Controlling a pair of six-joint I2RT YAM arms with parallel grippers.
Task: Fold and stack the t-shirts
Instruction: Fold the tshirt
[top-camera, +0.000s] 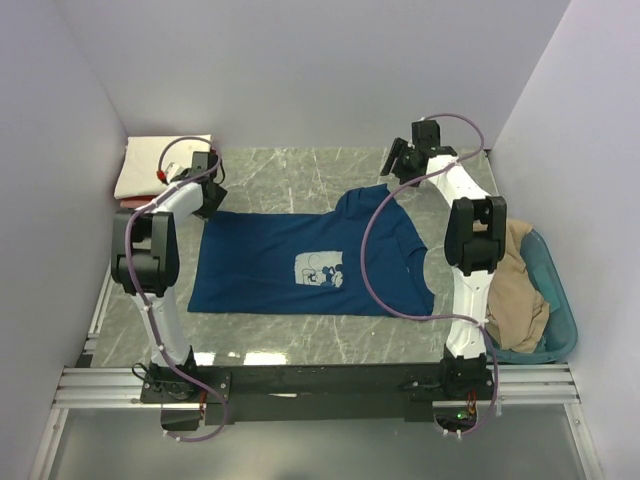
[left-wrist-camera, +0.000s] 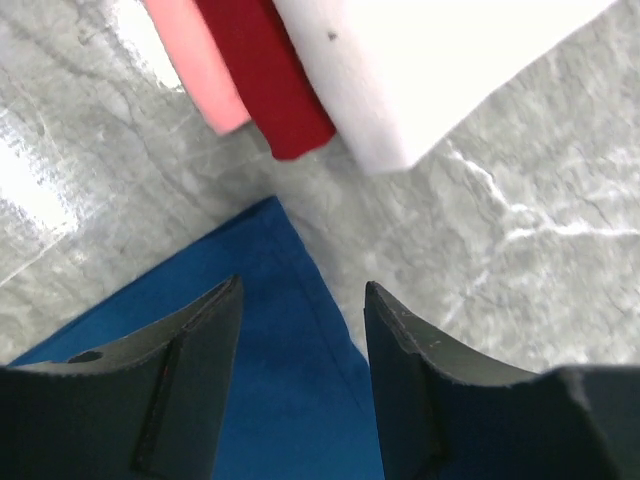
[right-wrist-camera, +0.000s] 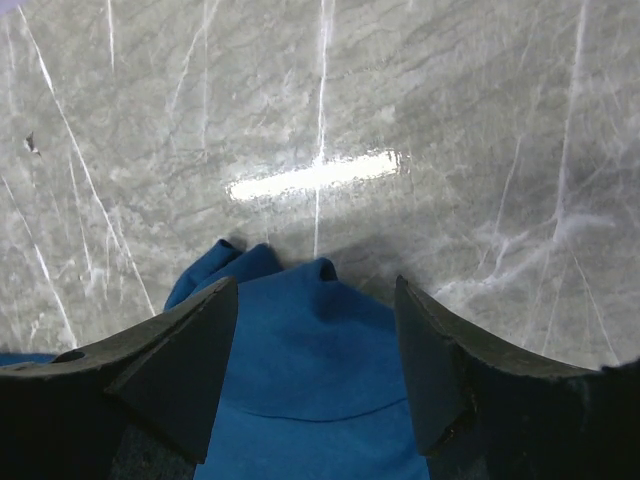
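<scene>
A dark blue t-shirt (top-camera: 300, 265) with a pale square print lies spread flat on the marble table. My left gripper (top-camera: 210, 196) is open over its far left corner; in the left wrist view the blue corner (left-wrist-camera: 270, 350) lies between the open fingers of the gripper (left-wrist-camera: 302, 285). My right gripper (top-camera: 398, 162) is open just beyond the shirt's far sleeve; in the right wrist view the bunched sleeve (right-wrist-camera: 310, 350) sits between the open fingers of the gripper (right-wrist-camera: 315, 282). A folded stack of cream (left-wrist-camera: 420, 70), red (left-wrist-camera: 265, 80) and pink (left-wrist-camera: 195, 65) shirts lies at the back left (top-camera: 160, 165).
A teal plastic tub (top-camera: 560, 300) stands at the right edge with a tan shirt (top-camera: 515, 290) heaped in it. Pale walls close in the left, back and right sides. The arm bases and a metal rail run along the near edge.
</scene>
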